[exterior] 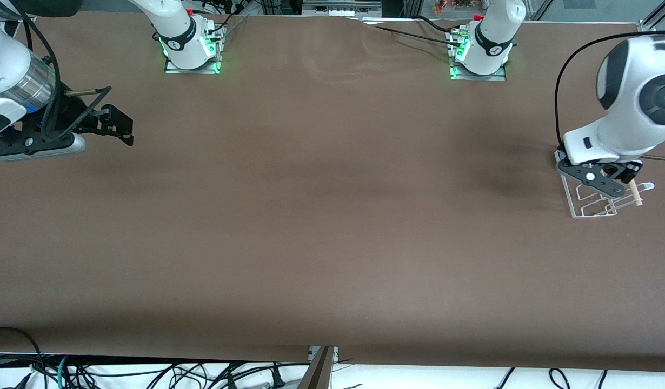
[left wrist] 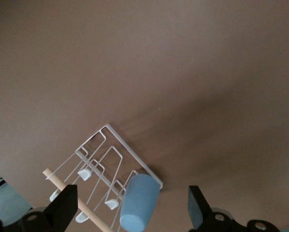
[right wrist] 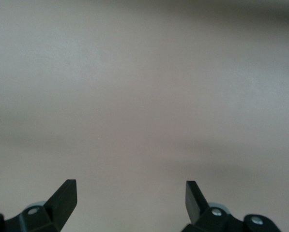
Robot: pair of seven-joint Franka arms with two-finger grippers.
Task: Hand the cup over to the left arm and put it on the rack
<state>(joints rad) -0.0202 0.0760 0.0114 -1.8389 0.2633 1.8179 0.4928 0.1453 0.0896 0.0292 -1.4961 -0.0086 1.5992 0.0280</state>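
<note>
Now cup [left wrist: 139, 203] sits on rack [left wrist: 105, 162] w/ left tool [left wrist: 129, 210] spread over it, right tool [right wrist: 129, 200] spread, idle over bare table [exterior: 332, 216]; a careless retreat could knock cup off.

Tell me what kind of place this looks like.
Probably a robotics lab bench: a brown table with two bolted-down arm bases, loose cables along its edge, and just a white wire rack holding a light-blue cup.
</note>
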